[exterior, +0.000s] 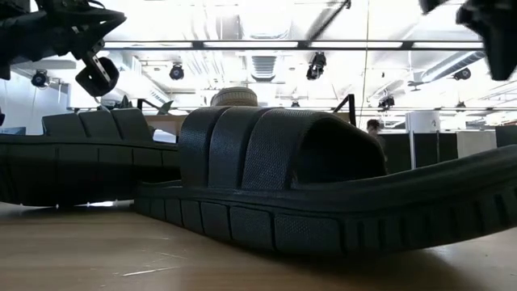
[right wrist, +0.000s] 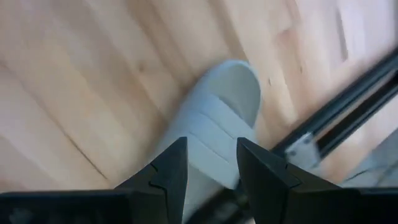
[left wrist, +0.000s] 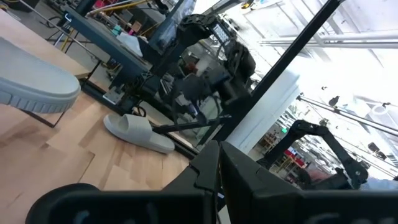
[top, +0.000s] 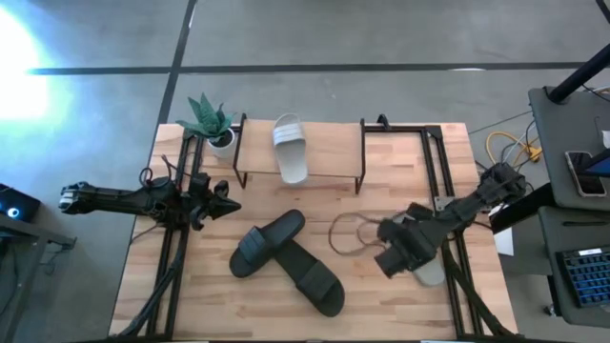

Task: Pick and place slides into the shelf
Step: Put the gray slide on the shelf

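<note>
A pale slide [top: 291,148] lies sole-down on the shelf [top: 334,157] at the table's far side. Two black slides [top: 267,243] [top: 316,278] lie on the table's middle, toward the near edge, and fill the low view [exterior: 275,170]. A second pale slide [right wrist: 217,118] lies sole-down near the table's right edge, mostly hidden under the arm in the high view [top: 434,276]. My right gripper [right wrist: 211,163] hangs open above it, pointing steeply down, fingers over its strap. My left gripper [top: 224,203] waits shut at the table's left.
A potted plant [top: 212,122] stands at the shelf's left end. A loop of my right arm's cable hangs above the table between the black slides and my right gripper. Black frame rails [top: 448,191] run along the table's right side, close to the pale slide.
</note>
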